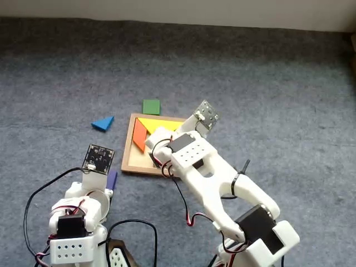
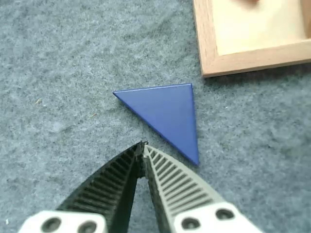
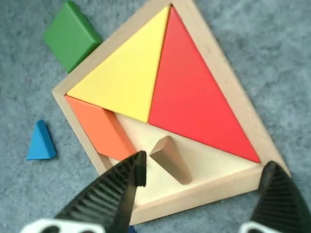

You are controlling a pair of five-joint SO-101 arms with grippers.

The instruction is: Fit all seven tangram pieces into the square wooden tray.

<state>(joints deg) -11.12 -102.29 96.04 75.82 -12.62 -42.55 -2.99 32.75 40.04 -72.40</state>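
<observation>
The right arm stretches forward over the wooden tray [image 3: 204,193]. The right gripper [image 3: 204,165] is spread wide above a brown wedge [image 3: 170,158] tilted on the tray's bare floor. Smooth yellow [image 3: 124,82] and red [image 3: 189,97] triangles and an orange slab [image 3: 102,128] lie flat inside. The left arm is folded low. The left gripper [image 2: 143,148] is closed and empty, its ribbed tips just short of a glossy blue triangle [image 2: 167,111] on the fuzzy grey counter [image 1: 267,83] near the tray's corner.

No readable text, label or number anywhere.

The high view looks down over the desk [image 1: 278,83]. Both wrist views face down at close range and share the tray [image 1: 139,168].
</observation>
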